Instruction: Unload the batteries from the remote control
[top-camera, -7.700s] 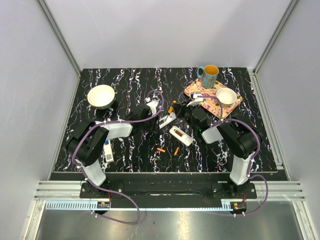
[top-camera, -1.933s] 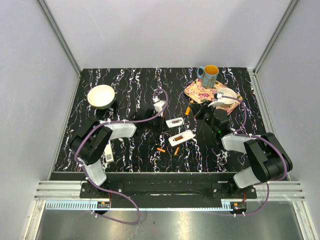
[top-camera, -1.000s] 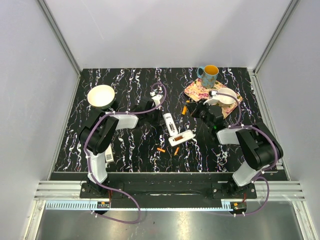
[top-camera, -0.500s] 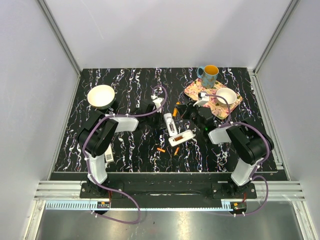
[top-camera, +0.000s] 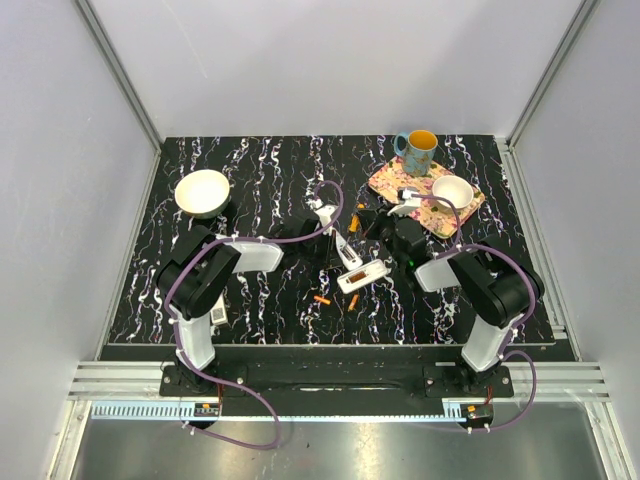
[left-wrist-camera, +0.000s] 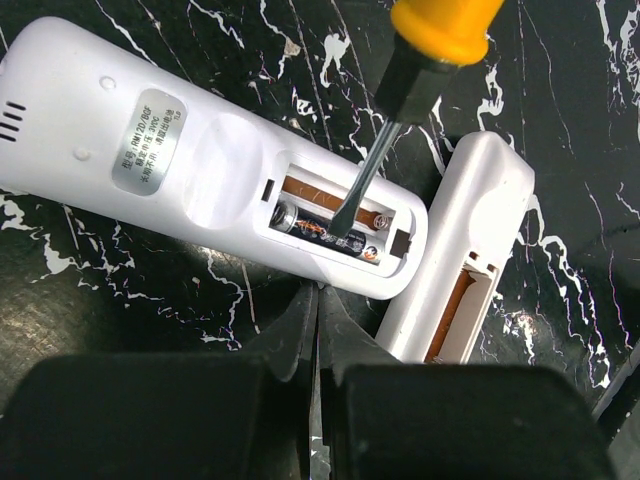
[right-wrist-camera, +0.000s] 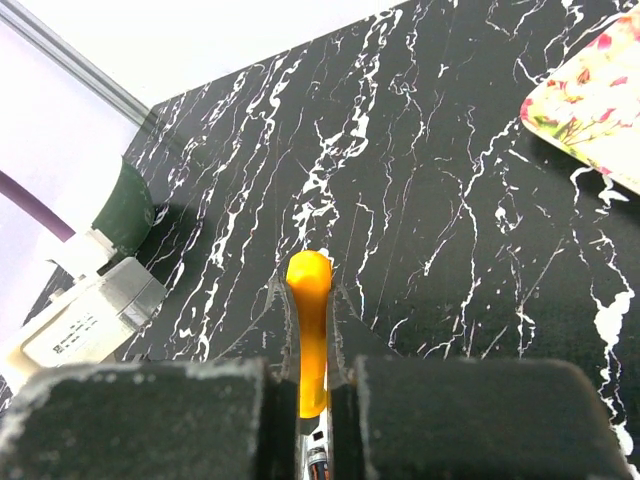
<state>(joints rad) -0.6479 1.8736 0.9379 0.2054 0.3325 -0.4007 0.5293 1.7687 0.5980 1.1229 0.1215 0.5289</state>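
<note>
Left arm (top-camera: 245, 258) and right arm (top-camera: 440, 272) — black joints, white links, looping purple cables (top-camera: 270, 240)

- Lab-style robot test cell.
- Boxed in by plain pale panels (top-camera: 330, 60) on aluminium rails (top-camera: 116, 70).
- Black marbled tabletop (top-camera: 260, 170), two robot arms (top-camera: 245, 258) bolted to its near edge.

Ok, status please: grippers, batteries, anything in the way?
Left gripper shut, tips at edge of white plastic remote. Right gripper shut on orange-handled screwdriver, blade on dark cylindrical battery in open compartment. Second white remote close beside.
</note>
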